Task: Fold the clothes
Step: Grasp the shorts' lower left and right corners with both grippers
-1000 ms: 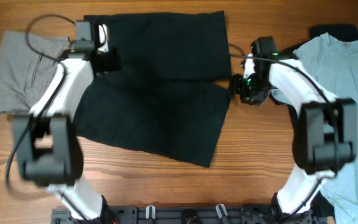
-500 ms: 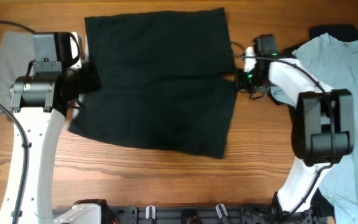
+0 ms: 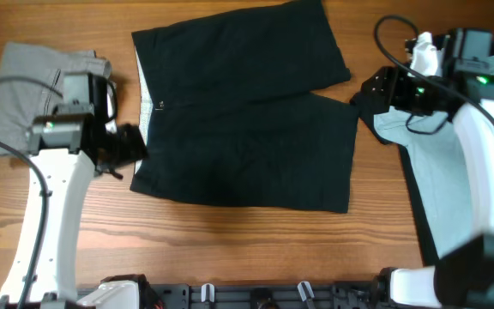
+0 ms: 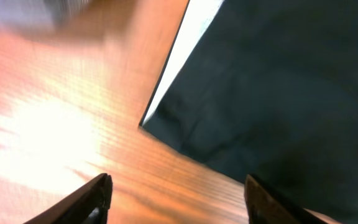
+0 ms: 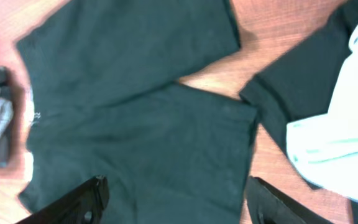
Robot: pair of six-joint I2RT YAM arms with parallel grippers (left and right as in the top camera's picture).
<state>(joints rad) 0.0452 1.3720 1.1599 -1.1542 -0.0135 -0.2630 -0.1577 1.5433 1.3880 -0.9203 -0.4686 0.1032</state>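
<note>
Black shorts (image 3: 247,129) lie spread flat on the wooden table, waistband at the left, legs pointing right. They also show in the left wrist view (image 4: 278,81) and the right wrist view (image 5: 142,118). My left gripper (image 3: 131,146) is open and empty at the waistband's lower left corner (image 4: 145,123), above bare wood. My right gripper (image 3: 369,90) is open and empty, raised just right of the leg hems.
A folded grey garment (image 3: 37,81) lies at the far left. A light blue shirt (image 3: 478,172) over a dark garment (image 3: 376,116) lies at the right, also in the right wrist view (image 5: 328,124). Bare wood runs along the front.
Both grippers have let go of the shorts and pulled away. The shorts shifted right and now lie flat. The left arm moved down, the right arm up and to the right.
</note>
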